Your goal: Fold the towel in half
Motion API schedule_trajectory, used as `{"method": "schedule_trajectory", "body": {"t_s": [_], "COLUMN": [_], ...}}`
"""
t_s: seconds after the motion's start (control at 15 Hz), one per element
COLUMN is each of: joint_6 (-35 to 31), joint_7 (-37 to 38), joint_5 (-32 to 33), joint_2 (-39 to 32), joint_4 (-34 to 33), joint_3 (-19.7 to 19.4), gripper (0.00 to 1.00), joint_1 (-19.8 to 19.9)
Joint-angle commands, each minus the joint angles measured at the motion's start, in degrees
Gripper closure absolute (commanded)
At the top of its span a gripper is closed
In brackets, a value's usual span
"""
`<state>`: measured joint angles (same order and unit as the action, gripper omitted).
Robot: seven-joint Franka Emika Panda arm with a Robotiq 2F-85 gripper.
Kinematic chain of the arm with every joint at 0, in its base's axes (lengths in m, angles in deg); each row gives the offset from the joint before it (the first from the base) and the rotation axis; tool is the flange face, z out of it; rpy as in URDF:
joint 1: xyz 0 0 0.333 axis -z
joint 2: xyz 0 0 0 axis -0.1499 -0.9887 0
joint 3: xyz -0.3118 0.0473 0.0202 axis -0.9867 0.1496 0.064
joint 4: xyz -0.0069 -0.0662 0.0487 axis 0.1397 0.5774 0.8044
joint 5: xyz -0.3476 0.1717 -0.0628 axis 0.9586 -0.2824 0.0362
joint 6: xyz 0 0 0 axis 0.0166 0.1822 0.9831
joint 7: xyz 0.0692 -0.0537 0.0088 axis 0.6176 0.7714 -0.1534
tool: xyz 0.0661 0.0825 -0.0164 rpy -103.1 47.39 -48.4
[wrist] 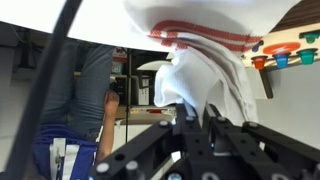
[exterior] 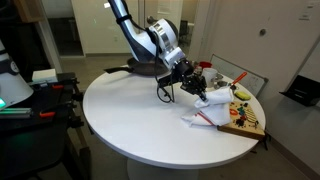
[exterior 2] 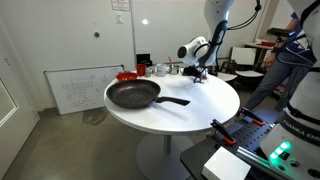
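Note:
The towel (exterior: 207,108) is a white cloth with thin red stripes, rumpled on the round white table (exterior: 130,120). My gripper (exterior: 190,82) is shut on one edge of it and holds that edge lifted above the rest. In the wrist view the towel (wrist: 205,60) hangs bunched right in front of the closed jaws (wrist: 197,118), its red stripes across the top. In an exterior view the gripper (exterior 2: 199,70) is at the far side of the table and the towel is barely visible.
A dark frying pan (exterior 2: 133,95) lies on the table. A wooden board with colourful pieces (exterior: 243,118) lies beside the towel. A person (exterior 2: 285,60) stands near the table; a whiteboard stands close by.

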<state>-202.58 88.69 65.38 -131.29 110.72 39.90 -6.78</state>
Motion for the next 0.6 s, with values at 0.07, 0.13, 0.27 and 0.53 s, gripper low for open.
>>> {"method": "schedule_trajectory", "body": {"t_s": [0.07, 0.13, 0.27, 0.53], "joint_6": [-4.95, -5.74, -7.4, -8.62], "joint_7": [-10.89, -13.09, -18.65, -34.33], "joint_5": [-2.76, -3.86, -6.96, -18.24], "joint_2": [0.67, 0.62, 0.48, 0.83], "joint_4": [-0.73, -0.9, -1.25, -0.71], "joint_3": [5.97, 6.65, 7.75, 10.24], "gripper": [0.94, 0.94, 0.94, 0.94], "joint_1": [7.24, 8.11, 9.68, 11.87]}}
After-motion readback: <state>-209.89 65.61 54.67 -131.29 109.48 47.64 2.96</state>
